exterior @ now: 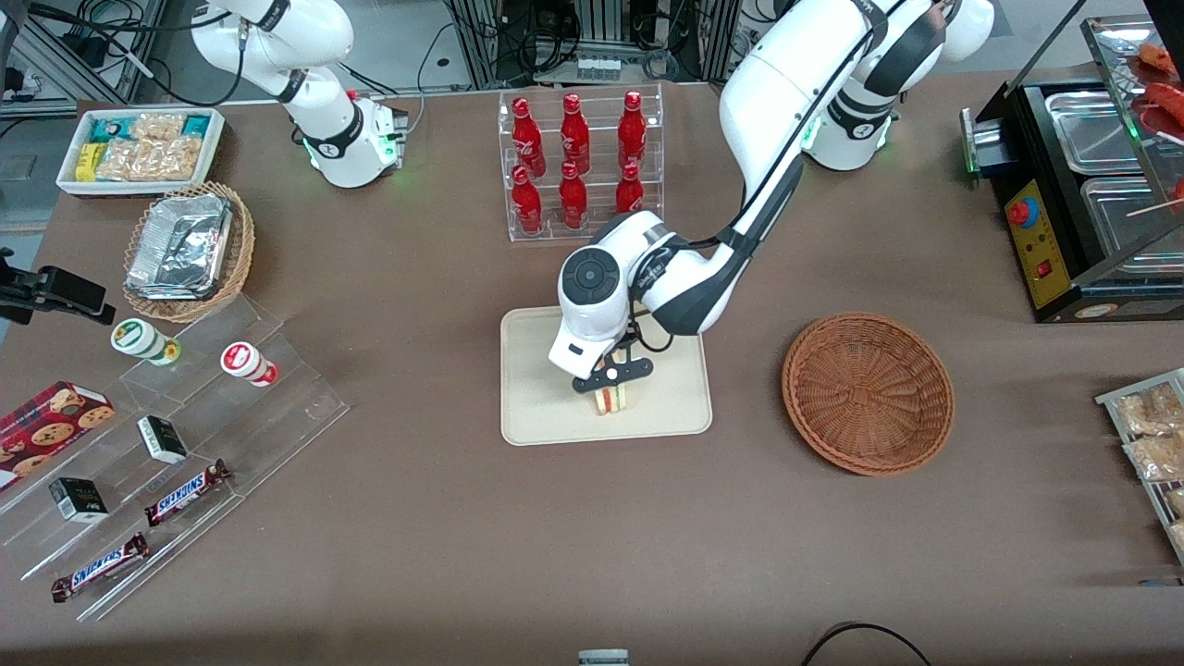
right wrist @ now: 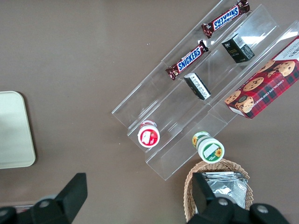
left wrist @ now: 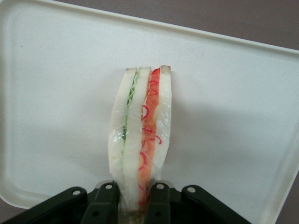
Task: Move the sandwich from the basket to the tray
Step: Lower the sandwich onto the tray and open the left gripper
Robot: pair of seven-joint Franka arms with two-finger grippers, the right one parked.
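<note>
My hand (exterior: 610,392) grips the clear-wrapped triangular sandwich (left wrist: 140,140), standing on the cream rectangular plastic tray (exterior: 536,407); the reddish-brown round woven wicker basket (exterior: 868,392) sits beside it.

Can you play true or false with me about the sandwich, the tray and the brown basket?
1. The sandwich is over the tray. True.
2. The basket has a sandwich in it. False: nothing shows inside it.
3. The gripper is shut on the sandwich. True.
4. The gripper is above the basket. False: it is over the tray.
5. The basket sits on the tray. False: it rests on the table beside the tray, toward the working arm's end.
</note>
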